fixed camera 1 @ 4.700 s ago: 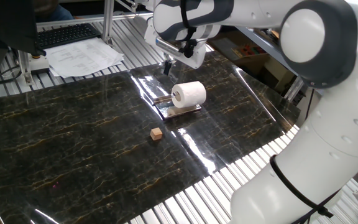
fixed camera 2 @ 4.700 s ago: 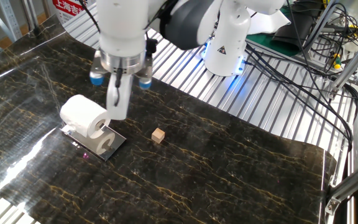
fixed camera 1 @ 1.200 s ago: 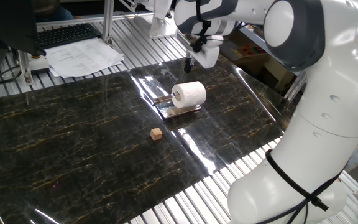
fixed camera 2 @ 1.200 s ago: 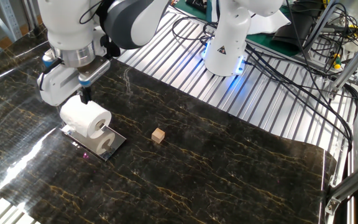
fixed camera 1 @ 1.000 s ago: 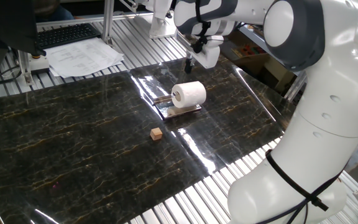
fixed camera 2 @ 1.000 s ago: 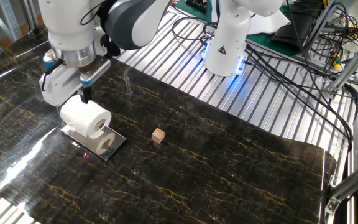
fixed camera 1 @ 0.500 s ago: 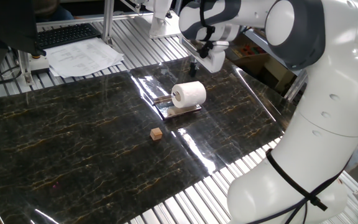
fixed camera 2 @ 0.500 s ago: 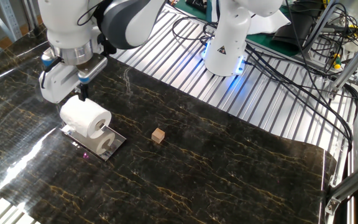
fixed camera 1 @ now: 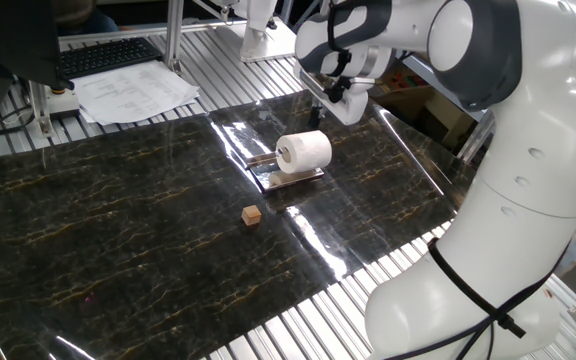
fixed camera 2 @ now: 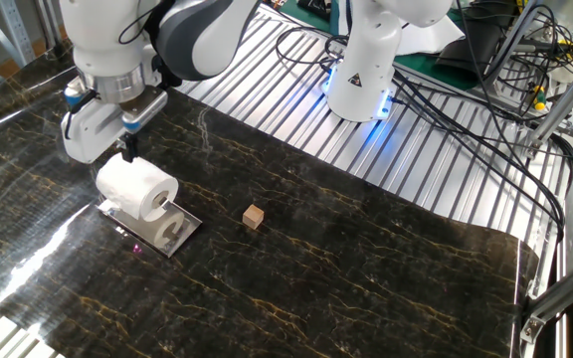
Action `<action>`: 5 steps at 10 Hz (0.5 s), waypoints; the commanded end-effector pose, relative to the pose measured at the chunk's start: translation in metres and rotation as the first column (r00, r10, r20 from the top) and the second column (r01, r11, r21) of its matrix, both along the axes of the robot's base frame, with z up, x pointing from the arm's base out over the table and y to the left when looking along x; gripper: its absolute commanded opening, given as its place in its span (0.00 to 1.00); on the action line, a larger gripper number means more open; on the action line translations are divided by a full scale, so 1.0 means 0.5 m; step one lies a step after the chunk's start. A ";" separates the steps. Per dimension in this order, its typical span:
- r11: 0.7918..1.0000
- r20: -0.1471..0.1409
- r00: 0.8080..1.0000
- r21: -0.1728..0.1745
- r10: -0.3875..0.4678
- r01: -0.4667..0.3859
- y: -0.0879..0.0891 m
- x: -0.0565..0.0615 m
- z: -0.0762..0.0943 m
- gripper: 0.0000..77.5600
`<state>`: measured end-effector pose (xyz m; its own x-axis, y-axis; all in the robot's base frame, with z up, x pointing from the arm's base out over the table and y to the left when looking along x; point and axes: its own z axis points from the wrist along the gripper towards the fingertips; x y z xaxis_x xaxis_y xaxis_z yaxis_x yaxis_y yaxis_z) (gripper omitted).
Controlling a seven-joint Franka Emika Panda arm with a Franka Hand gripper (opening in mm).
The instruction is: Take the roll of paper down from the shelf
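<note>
Gripper (fixed camera 2: 127, 151): you see it poised just above and behind the roll, touching nothing; its fingers are pressed together.
Roll of paper (fixed camera 1: 304, 151): lying on its side on the shelf, directly below the fingertips, hollow core facing the near side in one fixed view.
Shelf (fixed camera 2: 157, 234): shiny metal platform resting on the dark marble table (fixed camera 1: 118, 230).
Wooden cube (fixed camera 2: 254, 217): well apart from the shelf, on the table.
Paper sheets (fixed camera 1: 133, 92): far left, beside a keyboard (fixed camera 1: 103, 55).
</note>
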<state>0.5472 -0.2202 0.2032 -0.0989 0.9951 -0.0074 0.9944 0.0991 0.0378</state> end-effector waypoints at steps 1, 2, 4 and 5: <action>1.000 0.010 1.000 -0.002 0.003 -0.003 -0.002 -0.003 -0.013 0.00; 1.000 0.013 1.000 -0.002 0.001 -0.001 -0.001 -0.003 -0.017 0.00; 1.000 0.015 1.000 0.001 -0.002 0.002 -0.001 -0.003 -0.024 0.00; 1.000 0.016 1.000 0.001 -0.002 0.002 -0.001 -0.002 -0.027 0.00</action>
